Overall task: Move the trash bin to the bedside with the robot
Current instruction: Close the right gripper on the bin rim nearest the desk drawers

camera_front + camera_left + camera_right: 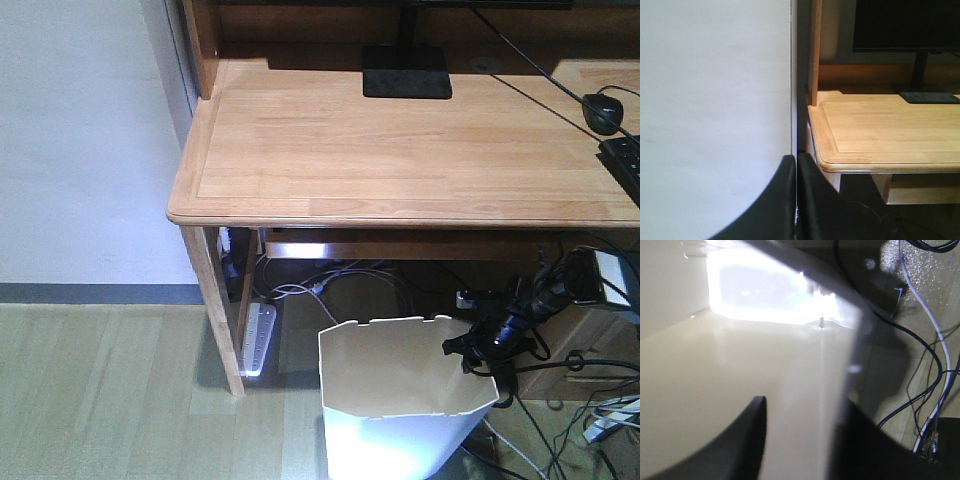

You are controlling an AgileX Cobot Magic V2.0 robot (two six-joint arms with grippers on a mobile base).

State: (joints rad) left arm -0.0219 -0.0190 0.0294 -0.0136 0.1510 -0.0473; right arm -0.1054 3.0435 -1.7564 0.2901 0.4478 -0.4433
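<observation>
With the right pincer (478,352), grips the trash bin (400,385) at its notched rim: set narrow, with one of the fingers (740,445) inside against the cream lining and the other outside, pinching the thin wall between. Reaches down to it below the front edge of the table (330,150), trailing black cables from the wrist. Keeps the bin upright on the pale wood floor (100,390), just out from under the table's front edge and nearer its left leg than its right end. Shows a white outside and nothing visible within.

Holds the left pincer (796,159) closed to a thin slit on nothing, up level with the table's left front corner and just beside a plain pale wall (715,100).

Further out, under the table: a white power strip (259,340) lying along the floor by the left leg, and loose cables (940,355) across the floor past the bin's outer side. On top of the table: a black monitor stand (406,72) at the back, a dark mouse (603,110) toward the right end, and the corner of a black keyboard (625,160) at the right edge, well apart from the stand.
</observation>
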